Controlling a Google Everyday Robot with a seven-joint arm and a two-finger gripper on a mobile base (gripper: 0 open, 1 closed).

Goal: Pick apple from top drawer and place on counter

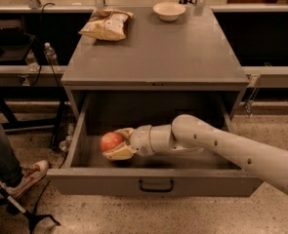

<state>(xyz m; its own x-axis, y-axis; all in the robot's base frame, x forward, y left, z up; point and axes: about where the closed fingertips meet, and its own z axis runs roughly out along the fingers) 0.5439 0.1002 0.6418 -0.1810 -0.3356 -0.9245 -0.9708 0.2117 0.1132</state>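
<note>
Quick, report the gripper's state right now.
Gripper: closed on the apple, low inside the open top drawer, left of centre.

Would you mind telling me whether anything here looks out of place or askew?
Nothing stands out. The gripper grips the apple inside the open top drawer; the chip bag and white bowl rest on the counter.

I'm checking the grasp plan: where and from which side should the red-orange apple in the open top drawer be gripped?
Grip the small round red-orange apple across its widest middle, coming from its right, since it sits near the grey top drawer's left wall. The cream gripper reaches in that way, fingers closed on it front and back.
</note>
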